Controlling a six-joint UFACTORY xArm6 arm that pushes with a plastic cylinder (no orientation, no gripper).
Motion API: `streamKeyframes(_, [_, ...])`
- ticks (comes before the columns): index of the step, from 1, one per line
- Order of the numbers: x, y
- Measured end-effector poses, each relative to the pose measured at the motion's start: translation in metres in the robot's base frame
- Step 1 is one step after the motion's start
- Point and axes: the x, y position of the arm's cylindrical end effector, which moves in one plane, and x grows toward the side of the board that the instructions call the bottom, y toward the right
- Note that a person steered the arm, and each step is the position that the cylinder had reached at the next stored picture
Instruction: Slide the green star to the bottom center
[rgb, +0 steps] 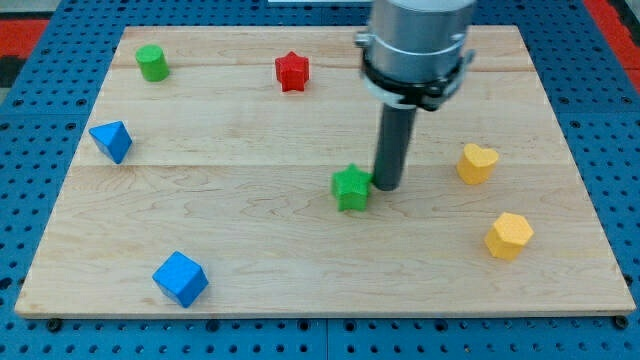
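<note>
The green star (351, 187) lies near the middle of the wooden board (300, 250), a little right of centre. My tip (387, 187) stands just to the star's right, touching or almost touching its right edge. The dark rod rises from there to the grey arm body (415, 45) at the view's top.
A green cylinder (152, 63) sits at the top left and a red star (292, 72) at the top centre. A blue triangular block (111, 140) is at the left, a blue cube (180, 278) at the bottom left. A yellow heart-like block (477, 163) and a yellow hexagon (509, 236) are at the right.
</note>
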Motion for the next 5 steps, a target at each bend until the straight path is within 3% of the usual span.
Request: streamKeyframes(5, [-0.017, -0.076])
